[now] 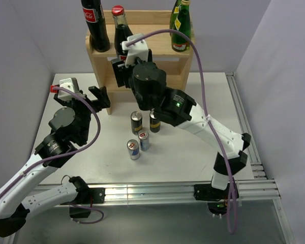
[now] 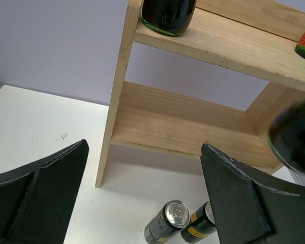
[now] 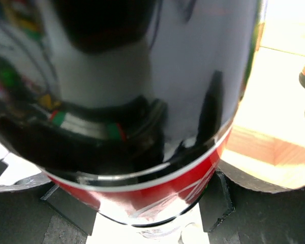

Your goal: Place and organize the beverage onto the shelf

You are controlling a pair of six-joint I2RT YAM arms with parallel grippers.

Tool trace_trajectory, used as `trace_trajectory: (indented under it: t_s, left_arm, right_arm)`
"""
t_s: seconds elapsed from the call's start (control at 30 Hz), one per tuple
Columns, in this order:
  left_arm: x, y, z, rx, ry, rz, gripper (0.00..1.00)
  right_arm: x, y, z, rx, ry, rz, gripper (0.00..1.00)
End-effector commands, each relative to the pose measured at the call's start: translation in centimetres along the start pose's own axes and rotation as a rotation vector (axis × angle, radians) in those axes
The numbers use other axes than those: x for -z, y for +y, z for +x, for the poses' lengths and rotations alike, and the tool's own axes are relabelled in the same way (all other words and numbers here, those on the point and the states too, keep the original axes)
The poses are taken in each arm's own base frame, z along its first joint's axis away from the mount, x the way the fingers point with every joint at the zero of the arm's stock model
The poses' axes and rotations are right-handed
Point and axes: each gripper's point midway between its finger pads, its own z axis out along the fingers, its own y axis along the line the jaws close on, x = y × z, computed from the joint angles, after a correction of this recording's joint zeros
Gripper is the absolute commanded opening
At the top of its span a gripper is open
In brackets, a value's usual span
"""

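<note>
The light wooden shelf (image 1: 168, 58) stands at the back of the table; it also shows in the left wrist view (image 2: 183, 117). A Coca-Cola bottle (image 1: 95, 23) stands on its left end and green bottles (image 1: 181, 25) on its right end. My right gripper (image 1: 123, 68) is shut on a second red-capped cola bottle (image 1: 121, 33), upright just in front of the shelf. That bottle (image 3: 142, 101) fills the right wrist view, pinched between both fingers (image 3: 229, 198). My left gripper (image 1: 99, 96) is open and empty by the shelf's left leg.
Two black-and-yellow cans (image 1: 136, 122) (image 1: 154, 122) and two silver-blue cans (image 1: 133, 149) (image 1: 144, 140) stand on the white table in front of the shelf, under the right arm. The black cans (image 2: 168, 221) show between my left fingers (image 2: 239, 198). Walls close in at the left and back.
</note>
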Motion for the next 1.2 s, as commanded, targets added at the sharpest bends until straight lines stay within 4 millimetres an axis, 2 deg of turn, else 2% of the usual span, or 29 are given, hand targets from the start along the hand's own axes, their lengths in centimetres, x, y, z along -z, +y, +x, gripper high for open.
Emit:
trace_trajectory:
  t_s: [0.0,0.27,0.53,0.8,1.17]
  left_arm:
    - [0.2,0.1,-0.5,0.034,-0.021,0.000,0.99]
    - [-0.2,-0.3,1.0,0.027,-0.005,0.007,0.99]
    - [-0.6,-0.6,2.0,0.014,0.012,0.008,0.99]
    - [-0.6,-0.6,2.5,0.012,0.023,0.012,0.99]
    - [-1.1,-1.3,3.9,0.003,0.045,0.028,0.99]
  right_arm:
    - [0.7,-3.7,-8.9,-0.135,-0.211,0.016,0.00]
    - [-0.8,-5.9,-11.1,-0.167,-0.296,0.039,0.00]
    - [0.1,-6.8,-14.0,-0.210,-0.386,0.031,0.00]
    - [-0.5,-7.4,-15.2,-0.223,-0.449,0.052,0.00]
    - [-2.1,-10.7,-17.5,-0.286,-0.560,0.082,0.00]
